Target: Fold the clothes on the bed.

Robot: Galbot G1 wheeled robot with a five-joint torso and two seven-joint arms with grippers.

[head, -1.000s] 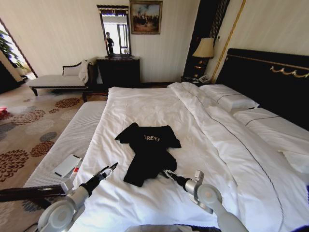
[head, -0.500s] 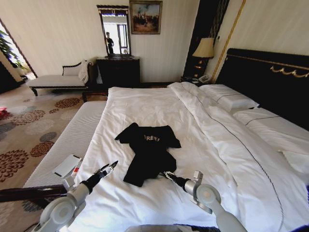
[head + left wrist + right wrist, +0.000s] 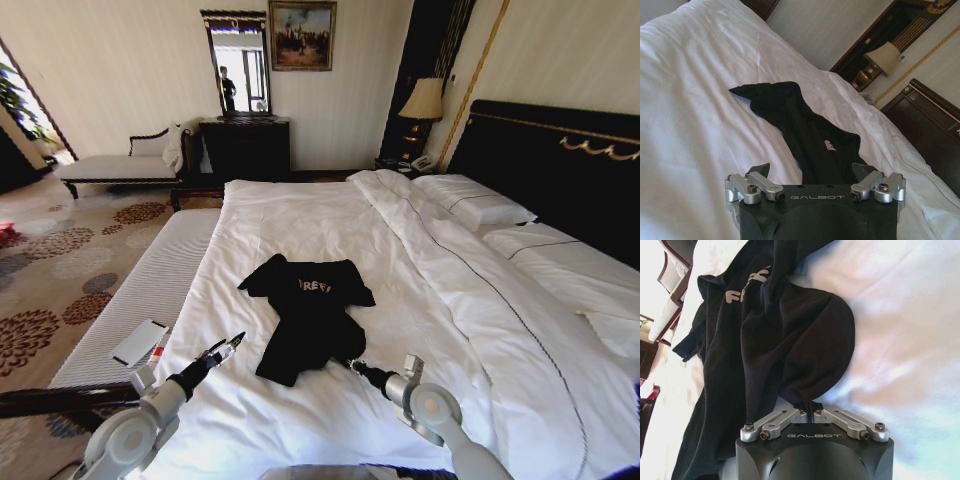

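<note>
Shirt (image 3: 308, 316) lies crumpled at centre frame of the head view, on the near half of the bed (image 3: 300, 215), chest lettering facing up. Its long axis runs from the collar end at upper centre down toward the hem at lower centre, roughly toward me, leaning a little left at the bottom.

Right gripper (image 3: 347, 361): at the shirt's lower right edge, low centre of the head view. In the right wrist view my fingers (image 3: 805, 408) are drawn together on a tuck of black cloth at the hem; I judge this a pinch on the shirt, jaws closed on fabric.

Left gripper (image 3: 228, 347): lower left of the head view, above bare white sheet, just left of the hem, not touching the cloth. In the left wrist view the jaws stand spread wide, nothing between them, and the shirt (image 3: 805, 135) lies straight ahead.

Key relation: the right arm is the nearer, already at the hem. The shirt stretches away from both grippers toward the upper frame. The left gripper is beside the opposite hem corner, apart from it.
</note>
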